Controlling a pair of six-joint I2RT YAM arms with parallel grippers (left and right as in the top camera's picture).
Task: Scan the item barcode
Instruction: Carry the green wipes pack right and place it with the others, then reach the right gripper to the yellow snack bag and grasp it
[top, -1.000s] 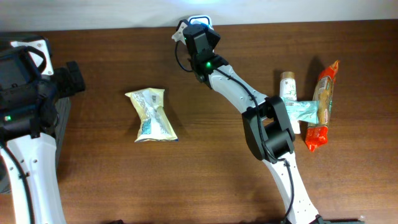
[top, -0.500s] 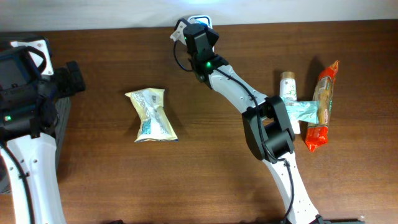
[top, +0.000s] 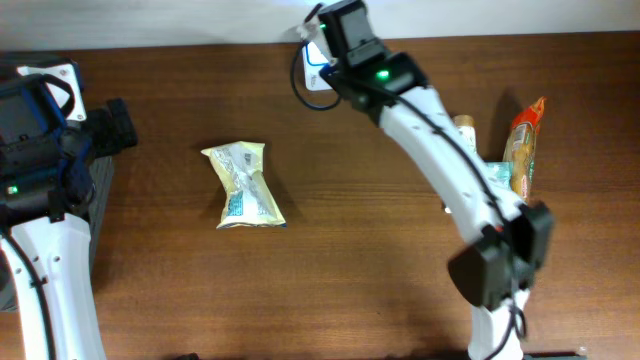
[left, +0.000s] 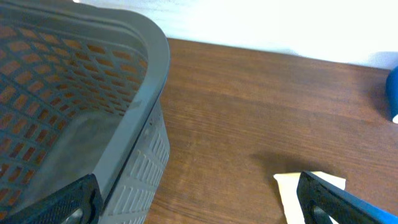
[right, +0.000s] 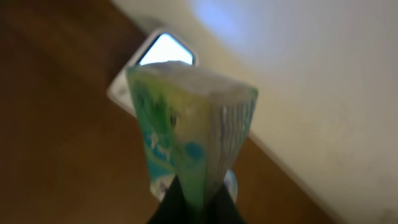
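Swung outward, right jaws pinch a green packet (right: 186, 124) near the scanner (right: 163, 53); left jaws spread.

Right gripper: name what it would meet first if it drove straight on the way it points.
Ahead of the right gripper and its pinched green-and-white plastic packet sits the white box scanner with a lit window; probably that first, though depth is unclear.
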